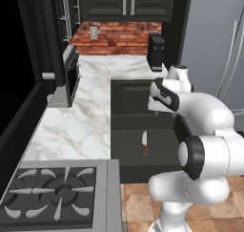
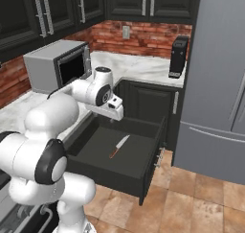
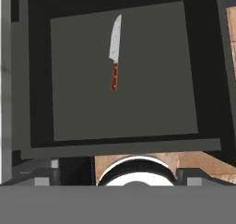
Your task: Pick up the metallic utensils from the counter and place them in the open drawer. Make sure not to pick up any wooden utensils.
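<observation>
A small knife (image 3: 115,52) with a silver blade and reddish-brown handle lies flat on the floor of the open drawer (image 3: 152,80), touching nothing else. In the base views the knife (image 1: 144,142) (image 2: 119,146) rests near the middle of the dark drawer (image 1: 128,147) (image 2: 149,165), which is pulled out from the black cabinets. My gripper (image 2: 114,116) hangs above the drawer's back edge, open and holding nothing, well above the knife. The counter is in view in the base views; no wooden utensils are.
An L-shaped marble worktop (image 1: 86,121) carries a microwave (image 2: 57,64) and a black appliance (image 2: 178,57). A gas hob (image 1: 57,193) sits at the near left. The grey fridge (image 2: 215,83) stands right of the drawer, over tiled floor (image 2: 191,198).
</observation>
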